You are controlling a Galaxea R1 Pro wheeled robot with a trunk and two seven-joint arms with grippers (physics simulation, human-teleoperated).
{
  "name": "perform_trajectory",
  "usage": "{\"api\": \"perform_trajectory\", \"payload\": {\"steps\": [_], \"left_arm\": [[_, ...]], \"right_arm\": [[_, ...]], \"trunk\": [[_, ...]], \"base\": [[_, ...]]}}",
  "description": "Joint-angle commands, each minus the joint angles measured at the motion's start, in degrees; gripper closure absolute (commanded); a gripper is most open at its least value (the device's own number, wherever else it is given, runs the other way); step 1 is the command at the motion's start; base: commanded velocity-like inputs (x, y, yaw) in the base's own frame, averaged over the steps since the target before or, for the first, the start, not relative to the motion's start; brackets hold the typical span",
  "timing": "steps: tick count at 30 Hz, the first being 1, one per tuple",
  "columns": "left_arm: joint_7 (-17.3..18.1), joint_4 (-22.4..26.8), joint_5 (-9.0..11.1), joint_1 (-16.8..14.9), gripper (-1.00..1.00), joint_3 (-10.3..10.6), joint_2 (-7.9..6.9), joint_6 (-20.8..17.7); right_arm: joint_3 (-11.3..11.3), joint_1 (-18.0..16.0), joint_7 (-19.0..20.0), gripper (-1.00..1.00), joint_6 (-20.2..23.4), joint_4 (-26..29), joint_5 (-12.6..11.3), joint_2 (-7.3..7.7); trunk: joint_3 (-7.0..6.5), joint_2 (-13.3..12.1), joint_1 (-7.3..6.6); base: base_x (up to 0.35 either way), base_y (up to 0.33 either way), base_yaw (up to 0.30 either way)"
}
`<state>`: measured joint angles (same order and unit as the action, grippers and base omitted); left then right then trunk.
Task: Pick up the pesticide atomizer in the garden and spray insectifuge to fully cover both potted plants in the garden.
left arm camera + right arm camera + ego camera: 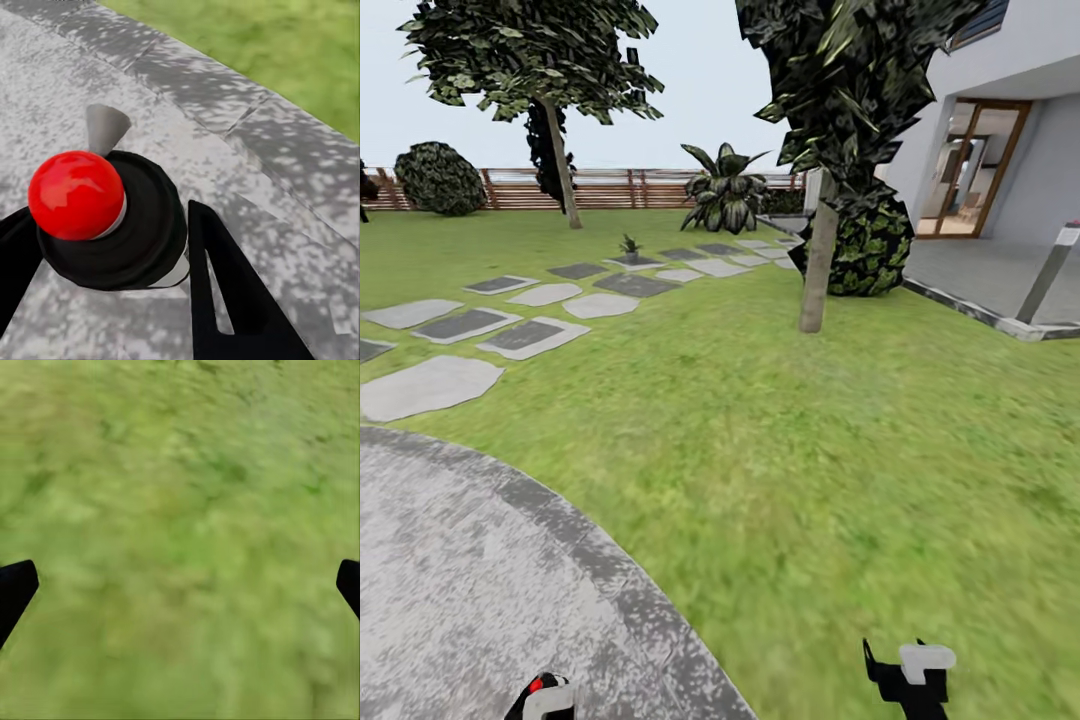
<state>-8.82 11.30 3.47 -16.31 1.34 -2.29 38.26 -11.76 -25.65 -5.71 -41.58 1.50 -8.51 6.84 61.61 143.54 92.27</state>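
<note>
In the garden (780, 420), the green grass spreads wide, and a round grey patio (470, 580) sits at the near left. The left gripper (112, 240) hangs over the patio stones. Its two black fingers (225, 292) press on the sides of the pesticide atomizer (120, 225), which has a dark round body, a shiny red ball on top and a small grey cone nozzle. In the head view, a little bit of the atomizer with its red dot peeks up at the bottom edge, over the patio. The right gripper (180, 585) hangs over plain grass, and its two dark fingertips (15, 589) sit far apart with nothing between them. In the head view it is the black and white shape at the bottom right. Far off, one small potted plant (629, 247) stands on the stepping stones (520, 335) that run across the lawn, well apart from the robot. Behind it is a big leafy bush (725, 195) and a brown wooden fence (620, 188). A thin tree trunk (817, 265) stands in the grass, and a house (1000, 150) is on the right.
</note>
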Motion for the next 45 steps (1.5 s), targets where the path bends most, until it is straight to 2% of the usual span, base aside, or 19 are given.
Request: {"api": "perform_trajectory", "payload": {"steps": [1, 14, 45], "left_arm": [[0.0, -0.1, 0.4, 0.0, 1.0, 0.2, 0.0, 0.2], [0.0, -0.1, 0.4, 0.0, 1.0, 0.0, -0.08, 0.2], [0.0, -0.1, 0.3, 0.0, 1.0, 0.0, -0.08, 0.2]], "right_arm": [[-0.5, 0.0, -0.2, -1.0, -0.1, 0.0, -0.5, -0.02], [-0.5, 0.0, -0.3, -1.0, -0.2, 0.0, -0.4, -1.61], [-0.4, 0.0, -0.4, -1.0, -0.2, 0.1, -0.8, -1.68]], "trunk": [[0.01, 0.0, 0.02], [-0.09, 0.0, 0.02], [-0.09, 0.0, 0.02]], "base": [[0.3, 0.161, 0.257], [0.18, 0.055, 0.276], [0.001, 0.0, 0.282]]}}
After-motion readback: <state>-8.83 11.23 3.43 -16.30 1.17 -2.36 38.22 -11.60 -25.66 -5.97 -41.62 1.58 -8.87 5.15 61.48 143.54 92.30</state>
